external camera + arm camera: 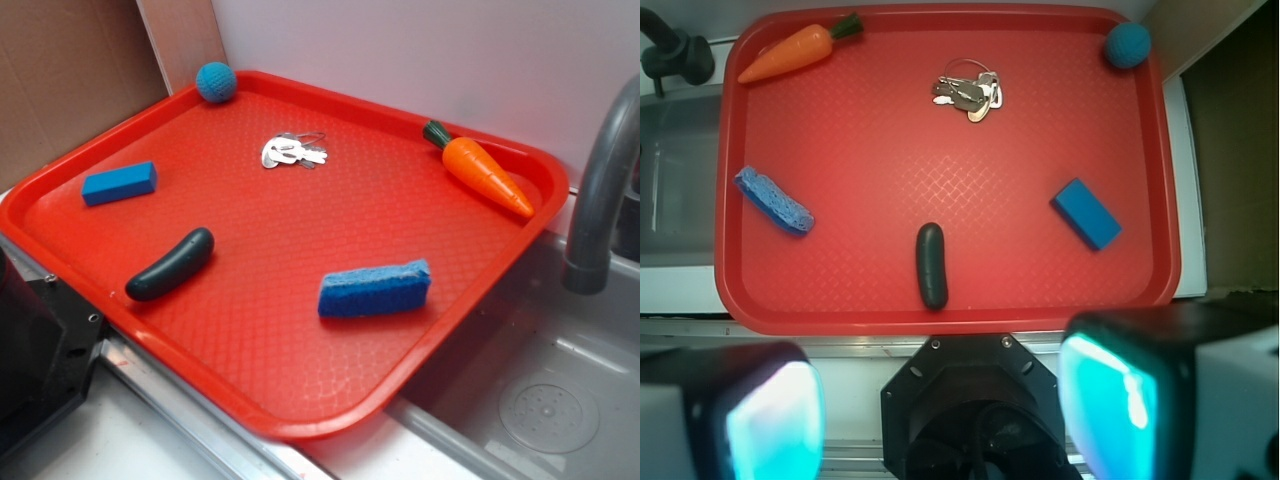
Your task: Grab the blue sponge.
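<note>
I am looking down through the wrist camera past the gripper (940, 400), whose two fingers (770, 415) are standing wide apart at the bottom corners of the view, spread and holding nothing, with the whole red tray (940, 318) showing between and beyond them; the exterior camera is not showing the arm at all. So I am judging that I am sitting at the very start, hovering high and back from the tray's near edge, with the approach not yet begun. Taking the tray as my landmark, the blue sponge (773, 200) is lying flat near its left side in the wrist view, toward the sink, slanted rather than square to the rim, its paler scrub face (375, 272) showing along the top in the exterior view. It is lying apart from everything else. The dark pickle-shaped piece (932, 265) is lying near the tray's front middle, the smooth blue block (1087, 213) toward its right side, the keys (968, 92) toward the back middle, the carrot (790, 52) in the back left corner and the teal ball (1127, 45) in the back right. Next I am expecting to swing left over the sponge, turn the wrist so the fingers straddle its narrow width, and descend; I am minding not to confuse it with the block.
</note>
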You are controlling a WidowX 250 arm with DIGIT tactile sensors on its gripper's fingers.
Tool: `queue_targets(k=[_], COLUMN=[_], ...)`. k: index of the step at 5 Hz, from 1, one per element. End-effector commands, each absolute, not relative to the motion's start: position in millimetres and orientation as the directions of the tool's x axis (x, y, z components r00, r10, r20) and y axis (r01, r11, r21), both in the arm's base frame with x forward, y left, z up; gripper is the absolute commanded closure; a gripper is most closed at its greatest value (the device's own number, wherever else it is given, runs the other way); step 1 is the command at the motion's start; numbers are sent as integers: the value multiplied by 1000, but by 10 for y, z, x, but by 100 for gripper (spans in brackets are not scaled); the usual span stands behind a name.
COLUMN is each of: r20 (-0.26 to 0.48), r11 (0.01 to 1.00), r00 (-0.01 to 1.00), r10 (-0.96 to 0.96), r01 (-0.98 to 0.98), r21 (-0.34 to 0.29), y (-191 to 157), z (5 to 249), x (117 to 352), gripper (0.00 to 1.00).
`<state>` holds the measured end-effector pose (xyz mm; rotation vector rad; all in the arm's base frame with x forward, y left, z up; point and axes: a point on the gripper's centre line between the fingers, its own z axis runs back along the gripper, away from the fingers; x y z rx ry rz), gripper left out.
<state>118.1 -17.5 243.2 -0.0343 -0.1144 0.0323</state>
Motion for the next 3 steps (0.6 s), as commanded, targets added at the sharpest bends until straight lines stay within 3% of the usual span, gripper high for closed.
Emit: queue_targets(k=[1,2,3], r20=[114,114,87], r11=[999,999,997], r00=[993,993,995], r10=[34,34,-39], r01=[-30,-30,45], r21=[-36,-36,-64], y=[-175,-175,-303], z=[2432,2432,2207], x=[1181,1181,1565], gripper=[0,0,0])
